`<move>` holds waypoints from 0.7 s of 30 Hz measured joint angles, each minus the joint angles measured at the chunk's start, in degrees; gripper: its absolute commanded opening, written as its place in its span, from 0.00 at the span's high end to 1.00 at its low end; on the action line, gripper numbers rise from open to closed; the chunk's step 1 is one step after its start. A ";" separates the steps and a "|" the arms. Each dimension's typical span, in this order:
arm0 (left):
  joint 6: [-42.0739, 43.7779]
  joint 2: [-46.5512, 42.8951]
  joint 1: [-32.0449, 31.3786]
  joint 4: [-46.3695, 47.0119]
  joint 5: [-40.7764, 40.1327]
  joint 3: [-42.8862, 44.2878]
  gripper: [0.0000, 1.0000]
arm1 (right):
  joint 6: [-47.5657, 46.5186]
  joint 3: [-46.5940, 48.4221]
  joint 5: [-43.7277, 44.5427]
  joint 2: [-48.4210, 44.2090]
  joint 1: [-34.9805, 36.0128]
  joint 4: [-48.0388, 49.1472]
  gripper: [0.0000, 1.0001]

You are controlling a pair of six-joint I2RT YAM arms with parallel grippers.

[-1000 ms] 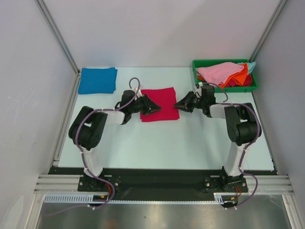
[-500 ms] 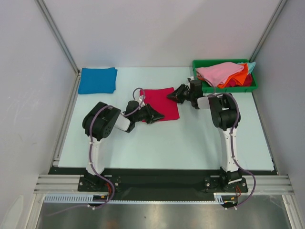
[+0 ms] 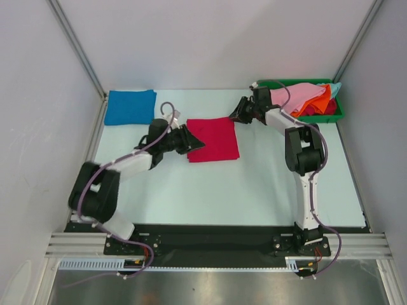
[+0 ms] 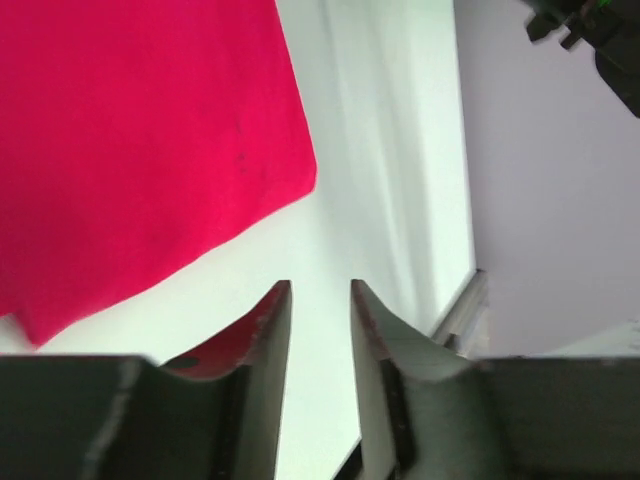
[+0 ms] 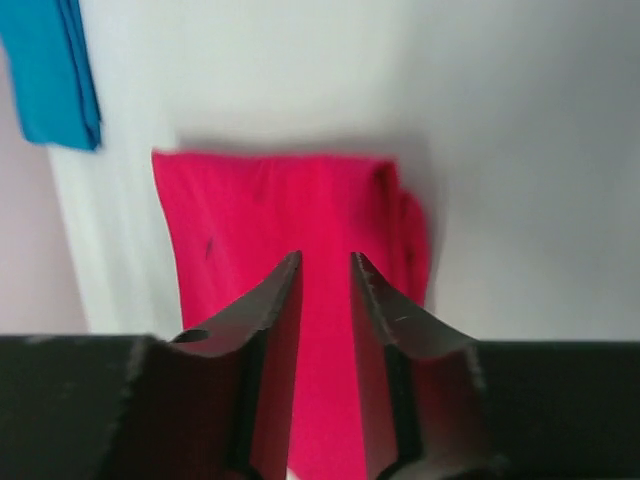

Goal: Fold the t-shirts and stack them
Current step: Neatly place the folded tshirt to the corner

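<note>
Two arms flank the folded crimson t-shirt (image 3: 215,140) lying on the desk (image 3: 254,184). Left pincer (image 3: 198,145) and right pincer (image 3: 234,117) stand slightly apart, empty. Folding looks finished; next, probably grasp it and stack it on the blue t-shirt (image 3: 130,107).

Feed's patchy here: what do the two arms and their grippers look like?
The left arm and the right arm both have white tubular links between bulky black joint housings, and stand on a black base plate. A thin grey-purple cable loops along each. The left gripper and the right gripper are black, each with two fingers tapering to thin tips. No markings are legible.
</note>
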 measured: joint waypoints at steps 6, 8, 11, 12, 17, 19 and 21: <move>9.53 -21.44 1.22 -19.04 -7.89 -0.09 0.43 | -11.72 -4.42 10.10 -15.61 8.68 -15.96 0.45; 9.60 -27.04 1.44 -22.71 -9.79 -1.86 0.41 | -14.60 -6.75 14.16 -22.03 13.22 -19.80 0.43; 8.85 -36.17 2.01 -28.57 -12.76 -6.78 0.35 | -17.84 -8.87 20.57 -30.64 20.81 -24.83 0.36; 7.82 -38.99 2.19 -30.73 -13.79 -8.35 0.34 | -18.82 -9.57 23.43 -33.33 23.61 -26.47 0.35; 1.64 -50.69 2.95 -40.39 -17.88 -14.58 0.22 | -22.97 -17.55 40.22 -45.42 39.10 -31.26 0.00; -0.50 -54.66 3.08 -43.71 -19.28 -16.13 0.17 | -24.61 -21.59 45.88 -49.22 45.48 -31.91 0.00; -2.01 -57.75 3.23 -46.45 -20.83 -16.90 0.12 | -25.16 -24.55 48.74 -51.45 49.59 -32.46 0.00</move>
